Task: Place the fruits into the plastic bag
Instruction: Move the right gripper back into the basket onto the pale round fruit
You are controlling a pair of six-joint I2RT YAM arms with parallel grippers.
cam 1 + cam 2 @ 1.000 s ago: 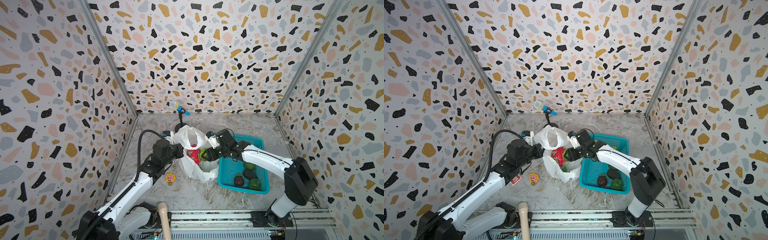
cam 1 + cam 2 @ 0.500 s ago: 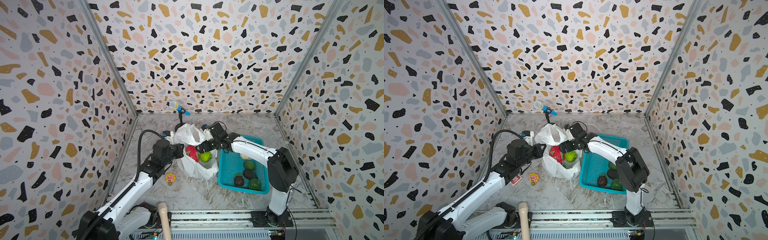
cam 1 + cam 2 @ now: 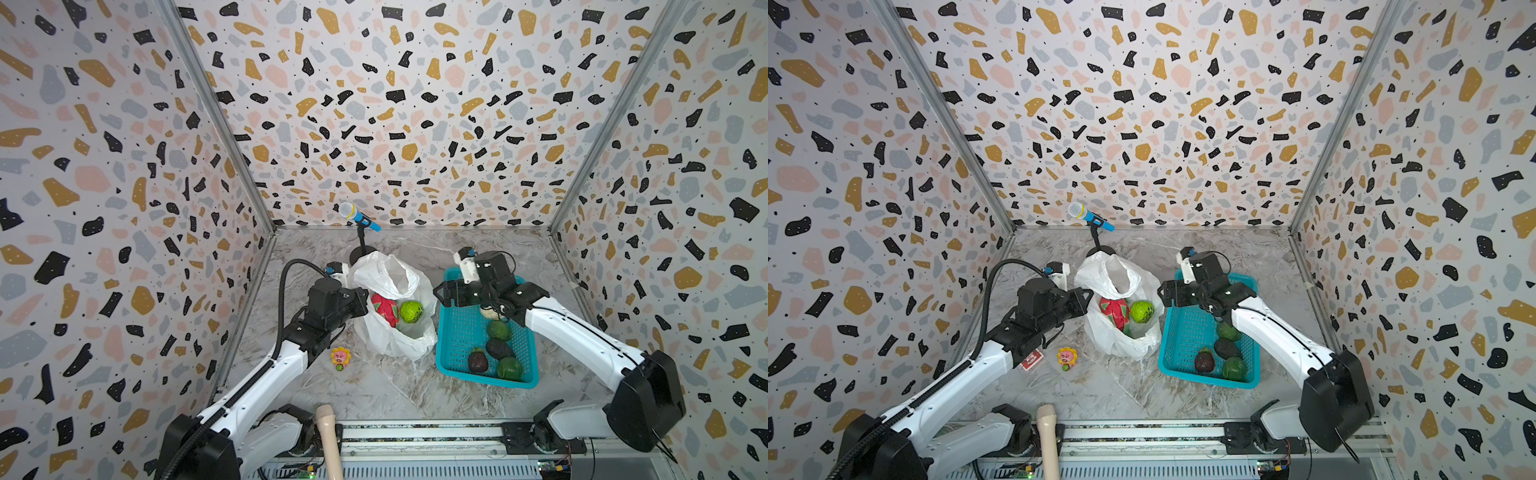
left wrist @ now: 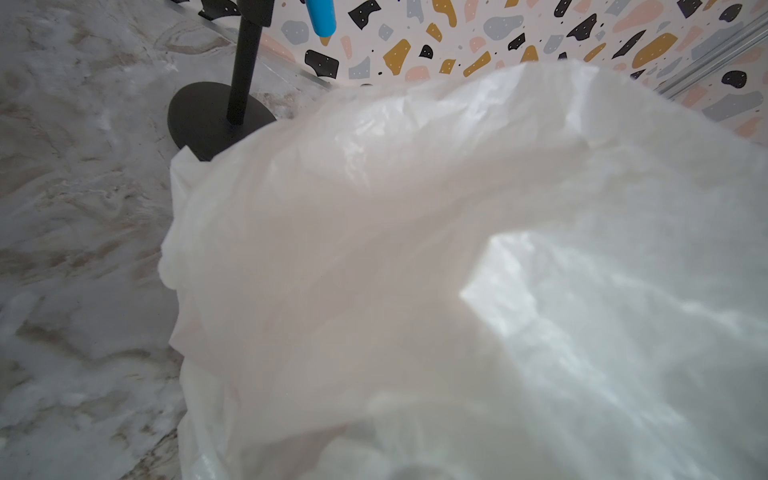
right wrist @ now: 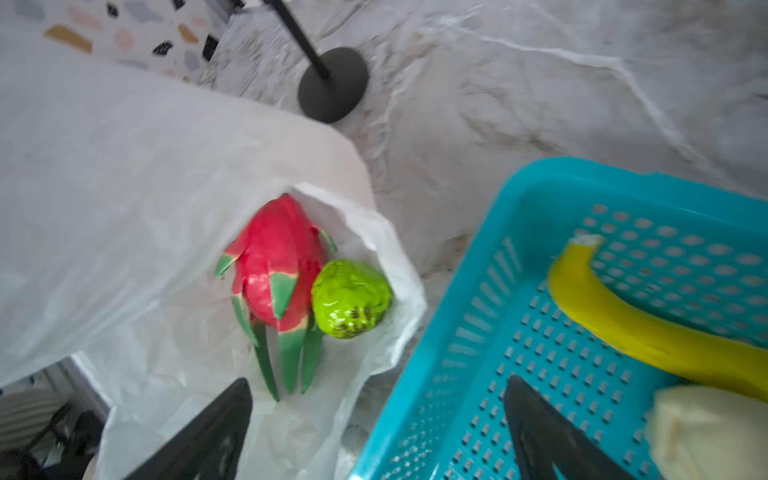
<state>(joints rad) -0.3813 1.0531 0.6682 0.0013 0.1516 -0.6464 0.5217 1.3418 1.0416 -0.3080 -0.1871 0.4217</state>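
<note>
Holding just a red-pink dragon fruit and bumpy green fruit, the crinkly white plastic bag sat mid-bench, left gripper pinching its rim; right gripper gaped empty above fruits remaining in the teal mesh basket.

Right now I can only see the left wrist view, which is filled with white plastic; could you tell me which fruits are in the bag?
Observer: The dragon fruit and a bumpy green fruit lie side by side in the plastic bag.
Operator: Thanks. Is the right gripper holding anything?
Observer: No, the right gripper is open and empty, between bag and basket.
Operator: What is in the basket?
Observer: The banana, a pale fruit and four green or dark ones.
</note>
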